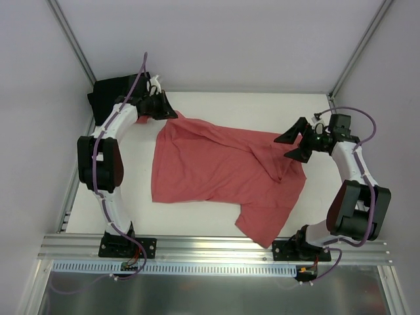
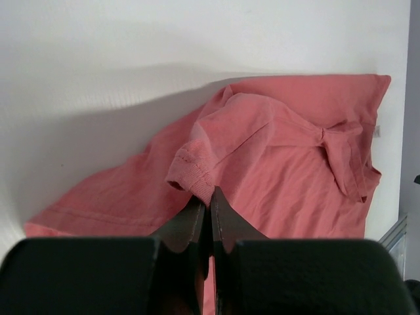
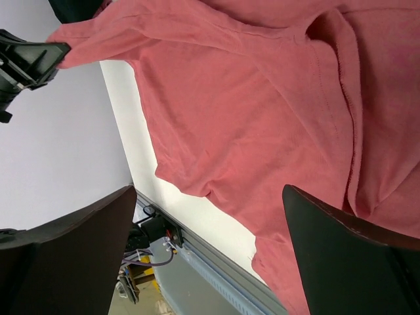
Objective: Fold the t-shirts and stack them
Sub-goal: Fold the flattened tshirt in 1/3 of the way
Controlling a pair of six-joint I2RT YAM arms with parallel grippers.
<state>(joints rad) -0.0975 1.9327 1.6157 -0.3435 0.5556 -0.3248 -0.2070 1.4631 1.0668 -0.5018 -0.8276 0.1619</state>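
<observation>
The coral-red t-shirt [image 1: 223,170] lies crumpled across the white table [image 1: 262,105], and one part hangs over the near edge. My left gripper [image 1: 172,113] is at its back-left corner. In the left wrist view this gripper [image 2: 210,194] is shut on a hemmed sleeve edge of the red shirt [image 2: 289,164]. The black t-shirt [image 1: 111,95] lies folded in the back-left corner behind the left arm. My right gripper [image 1: 293,146] hovers open just over the red shirt's right edge. In the right wrist view its jaws [image 3: 210,223] stand wide apart over the shirt [image 3: 262,98], holding nothing.
An aluminium rail [image 1: 216,246] runs along the near table edge, carrying both arm bases. White walls and metal frame posts [image 1: 72,46] close in the back and sides. The left gripper [image 3: 29,59] shows at the top left of the right wrist view.
</observation>
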